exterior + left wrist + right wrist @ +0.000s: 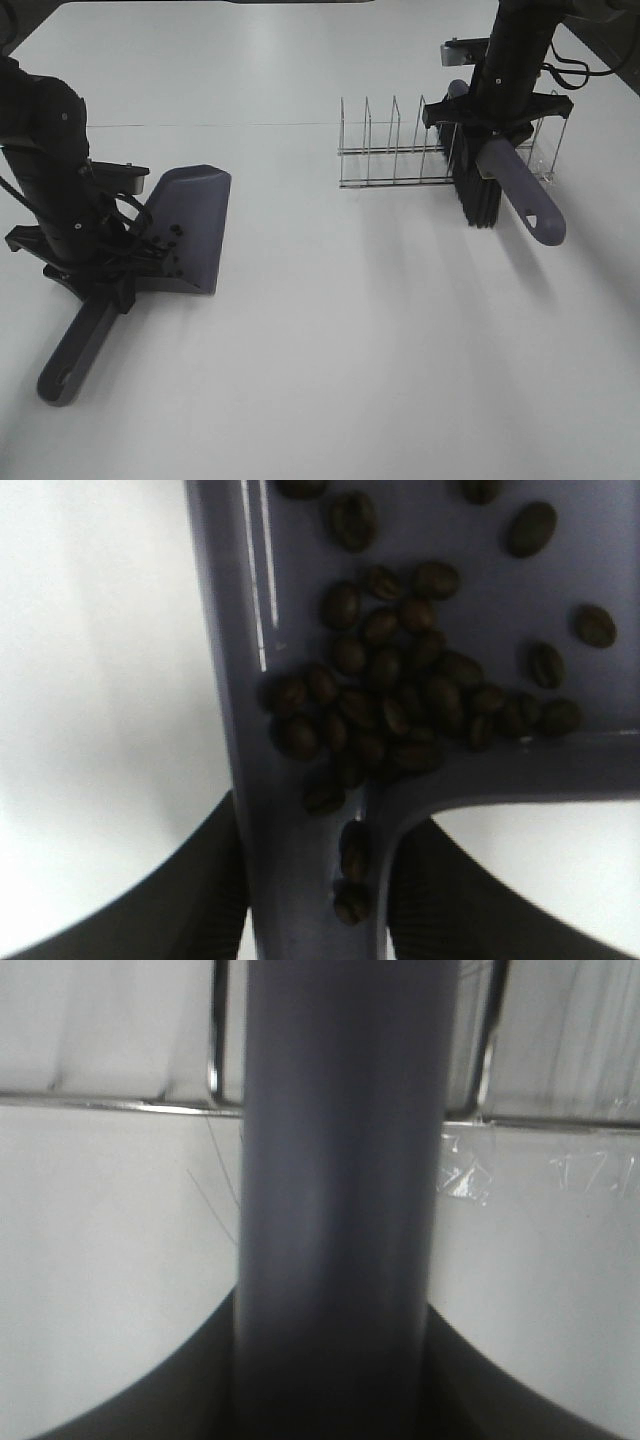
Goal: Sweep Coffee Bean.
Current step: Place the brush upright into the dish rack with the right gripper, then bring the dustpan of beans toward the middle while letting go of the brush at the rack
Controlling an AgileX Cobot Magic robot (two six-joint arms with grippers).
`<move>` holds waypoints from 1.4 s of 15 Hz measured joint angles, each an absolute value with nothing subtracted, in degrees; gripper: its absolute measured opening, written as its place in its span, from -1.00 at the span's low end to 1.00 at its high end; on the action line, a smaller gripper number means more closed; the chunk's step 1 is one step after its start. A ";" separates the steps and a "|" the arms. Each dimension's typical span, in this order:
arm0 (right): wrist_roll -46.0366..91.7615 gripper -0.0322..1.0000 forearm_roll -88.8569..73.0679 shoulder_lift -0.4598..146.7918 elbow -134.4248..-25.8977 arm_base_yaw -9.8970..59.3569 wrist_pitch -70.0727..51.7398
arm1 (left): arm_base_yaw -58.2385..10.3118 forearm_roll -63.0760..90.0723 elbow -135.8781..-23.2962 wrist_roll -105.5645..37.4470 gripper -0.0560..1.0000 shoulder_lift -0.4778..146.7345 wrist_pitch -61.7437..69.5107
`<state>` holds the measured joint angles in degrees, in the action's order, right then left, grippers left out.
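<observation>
The beans (390,700) are gathered inside the dustpan (490,610), heaped against its back wall where the handle joins, with two lying in the handle's channel and a few scattered further out over the pan floor. They are seen as small, dark brown ovals, each creased down its length; no common direction is shared, the long axes being turned every way, while the heap itself is stretched along the back wall. The dustpan handle is clamped by the left pincer (315,880), a finger pressed to each side; its free end is pointed toward the near left of the surface (350,350), and the pan's mouth is turned toward the far side. Well apart on the right, a brush (520,195) is clamped at its handle by the right pincer (497,125), bristles hung downward and its head lying across a wire rack (390,150); whether they touch the surface cannot be told. A broad stretch of white surface is left between dustpan and brush and along the near edge.
</observation>
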<state>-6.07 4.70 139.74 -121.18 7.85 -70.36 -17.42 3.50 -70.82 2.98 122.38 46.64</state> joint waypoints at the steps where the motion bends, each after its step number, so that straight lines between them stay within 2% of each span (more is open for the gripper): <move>1: -6.47 -0.31 4.30 140.49 -122.78 7.85 -70.30 | -17.42 3.50 -70.82 2.92 -0.25 122.38 46.64; 8: -7.28 -0.29 2.12 142.15 -124.16 7.62 -70.47 | -17.42 3.50 -70.82 2.86 -0.25 122.38 46.64; 11: -6.99 0.03 0.69 142.21 -124.27 7.73 -70.30 | -17.42 3.50 -70.82 2.86 -0.25 122.38 46.64; 13: -7.05 0.16 0.00 142.27 -125.59 7.73 -70.24 | -17.42 3.50 -70.82 2.86 -0.25 122.38 46.64; 21: -7.91 0.20 0.00 136.54 -127.25 7.73 -70.13 | -17.42 3.67 -70.82 2.81 -0.25 122.38 46.64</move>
